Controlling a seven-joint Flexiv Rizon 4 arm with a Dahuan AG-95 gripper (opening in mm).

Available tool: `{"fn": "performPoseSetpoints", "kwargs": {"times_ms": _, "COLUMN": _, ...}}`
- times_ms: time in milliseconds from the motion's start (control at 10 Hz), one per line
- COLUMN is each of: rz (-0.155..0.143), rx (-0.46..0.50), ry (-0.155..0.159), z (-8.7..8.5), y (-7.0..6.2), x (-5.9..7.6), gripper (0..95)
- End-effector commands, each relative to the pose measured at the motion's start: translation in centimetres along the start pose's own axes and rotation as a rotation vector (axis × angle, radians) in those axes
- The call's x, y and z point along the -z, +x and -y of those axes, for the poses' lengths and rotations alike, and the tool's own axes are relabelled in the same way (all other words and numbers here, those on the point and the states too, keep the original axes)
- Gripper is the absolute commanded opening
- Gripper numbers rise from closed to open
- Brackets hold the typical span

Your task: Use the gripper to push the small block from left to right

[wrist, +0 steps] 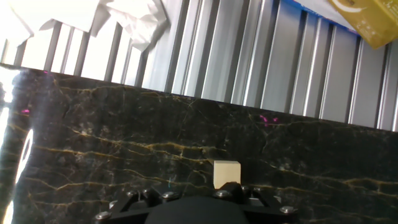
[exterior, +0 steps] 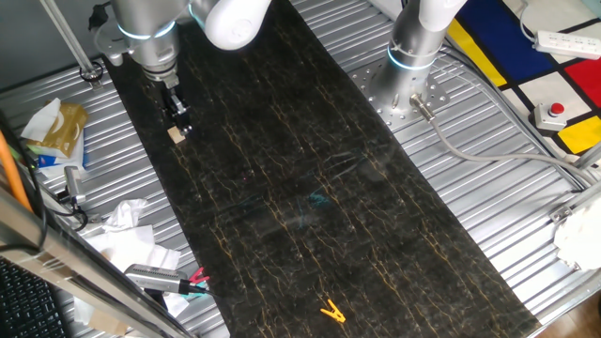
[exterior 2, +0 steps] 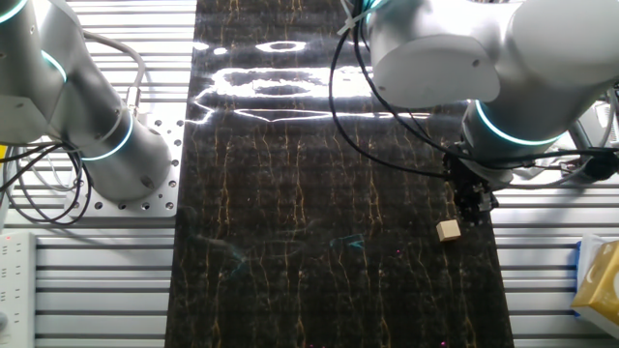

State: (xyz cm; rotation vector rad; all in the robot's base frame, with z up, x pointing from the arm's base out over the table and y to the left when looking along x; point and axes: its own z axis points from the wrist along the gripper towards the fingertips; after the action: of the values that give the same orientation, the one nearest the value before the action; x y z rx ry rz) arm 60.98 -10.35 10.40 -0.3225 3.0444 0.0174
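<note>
Only hand view hides the gripper (exterior: pixel 178 117) behind the small block (wrist: pixel 226 173); jaw state unclear.

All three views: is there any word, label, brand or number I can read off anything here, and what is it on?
No text can be read in any view.
Yellow packet beside the mat: it shows only a pale curved mark, no letters that can be read.
Small block and hand: no markings visible.
Red button on its grey box: no label visible.
</note>
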Motion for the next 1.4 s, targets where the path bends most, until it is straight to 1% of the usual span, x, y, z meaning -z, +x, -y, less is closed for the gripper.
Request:
{"fn": "performPoseSetpoints", "kwargs": {"times_ms": 100, "rz": -0.003, "rx": -0.002, "ry": 0.005, "z": -0.01, "y": 0.13, "x": 0.12, "gripper": 57.0}}
{"fn": "performPoseSetpoints", "kwargs": {"times_ms": 300, "rz": -0.002, "rx": 0.004, "ry": 0.002, "z": -0.01, "y": 0.13, "x": 0.12, "gripper": 57.0}}
{"fn": "performPoseSetpoints", "kwargs": {"times_ms": 700, "rz": -0.002, "rx": 0.018, "ry": 0.007, "z": -0.01, "y": 0.13, "x": 0.12, "gripper": 57.0}}
{"fn": "performPoseSetpoints", "kwargs": {"times_ms": 900, "rz": -0.004, "rx": 0.031, "ry": 0.011, "z": -0.01, "y": 0.13, "x": 0.12, "gripper": 57.0}}
{"fn": "performPoseSetpoints", "kwargs": {"times_ms": 1100, "rz": -0.009, "rx": 0.058, "ry": 0.028, "z": -0.01, "y": 0.13, "x": 0.12, "gripper": 57.0}}
{"fn": "performPoseSetpoints", "kwargs": {"times_ms": 1400, "rz": -0.011, "rx": 0.057, "ry": 0.034, "z": 0.04, "y": 0.18, "x": 0.15, "gripper": 57.0}}
